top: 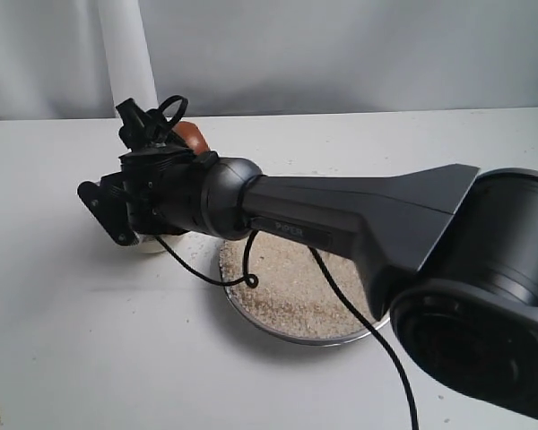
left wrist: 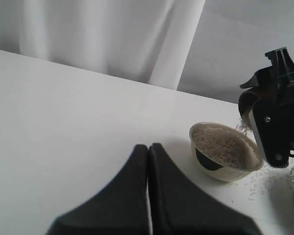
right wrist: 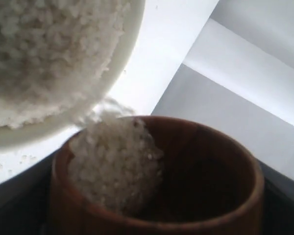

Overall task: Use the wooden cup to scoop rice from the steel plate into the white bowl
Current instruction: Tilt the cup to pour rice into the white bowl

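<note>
My right gripper (top: pixel 157 130) reaches across to the left and is shut on the wooden cup (top: pixel 193 136). The cup (left wrist: pixel 247 102) is tipped over the white bowl (left wrist: pixel 225 152), and rice (left wrist: pixel 244 125) spills from its lip into the bowl. The bowl is heaped with rice (left wrist: pixel 220 144). Up close, rice (right wrist: pixel 112 166) lies against the lower side of the cup (right wrist: pixel 206 181), right beside the bowl's rim (right wrist: pixel 125 58). The steel plate (top: pixel 251 318) with its bed of rice (top: pixel 291 287) lies under the right arm. My left gripper (left wrist: pixel 148 147) is shut and empty, well above the table and short of the bowl.
The right arm's thick black forearm (top: pixel 359 215) spans the plate and hides most of the bowl (top: pixel 146 242). A black cable (top: pixel 206 273) hangs from it over the plate's edge. Loose grains (left wrist: pixel 257 188) lie on the white table beside the bowl. A white curtain (left wrist: pixel 112 34) stands behind.
</note>
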`<state>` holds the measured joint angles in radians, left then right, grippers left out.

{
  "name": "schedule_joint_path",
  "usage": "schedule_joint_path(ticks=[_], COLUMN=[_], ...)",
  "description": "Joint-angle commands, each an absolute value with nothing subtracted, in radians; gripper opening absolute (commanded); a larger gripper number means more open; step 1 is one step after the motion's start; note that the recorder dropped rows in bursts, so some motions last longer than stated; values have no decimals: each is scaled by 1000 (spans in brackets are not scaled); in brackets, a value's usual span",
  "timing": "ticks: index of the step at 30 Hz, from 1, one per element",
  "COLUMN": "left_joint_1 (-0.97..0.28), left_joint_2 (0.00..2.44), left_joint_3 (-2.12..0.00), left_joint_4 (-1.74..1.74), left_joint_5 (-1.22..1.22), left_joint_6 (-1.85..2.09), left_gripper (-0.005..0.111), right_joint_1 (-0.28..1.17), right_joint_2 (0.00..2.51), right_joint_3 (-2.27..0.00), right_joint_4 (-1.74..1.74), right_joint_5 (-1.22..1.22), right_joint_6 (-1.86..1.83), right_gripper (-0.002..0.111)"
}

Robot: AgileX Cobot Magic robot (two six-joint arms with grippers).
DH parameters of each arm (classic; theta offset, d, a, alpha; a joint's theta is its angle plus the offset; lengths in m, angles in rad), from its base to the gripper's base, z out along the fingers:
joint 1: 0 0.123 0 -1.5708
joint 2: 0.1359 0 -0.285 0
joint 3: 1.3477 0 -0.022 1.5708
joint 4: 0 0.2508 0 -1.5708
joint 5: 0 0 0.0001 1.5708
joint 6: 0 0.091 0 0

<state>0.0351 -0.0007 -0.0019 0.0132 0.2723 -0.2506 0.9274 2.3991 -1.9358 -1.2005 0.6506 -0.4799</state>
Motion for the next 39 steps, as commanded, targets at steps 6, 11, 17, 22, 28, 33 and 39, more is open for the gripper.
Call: schedule_joint_path(ticks=[6,11,17,22,28,33,39], left_joint_1=[30,30,30,30,30,30,30], left_joint_2=[0,0,0,0,0,0,0], left_joint_3=[0,0,0,0,0,0,0], left_joint_4=[9,9,9,9,9,9,9], left_joint_5=[266,266,266,266,266,266,266], left_joint_6=[-254,-254,-254,-254,-254,-254,-254], left_gripper=[0,0,0,0,0,0,0], right_joint_1=[945,946,955,952,927,897,867], right_joint_2=[2392,2400,2400,2400,2398,2350,2233], right_joint_3=[-1944,-1944,-1944,-1944,-1944,-1944,-1944], right_joint_4=[-1370,-1368,-1391,-1384,-1251,-980,-694], right_joint_5=[598,590,586,592,597,599,620], right_joint_6=[-477,-484,-485,-429,-314,-312,-398], right_gripper=[0,0,0,0,0,0,0])
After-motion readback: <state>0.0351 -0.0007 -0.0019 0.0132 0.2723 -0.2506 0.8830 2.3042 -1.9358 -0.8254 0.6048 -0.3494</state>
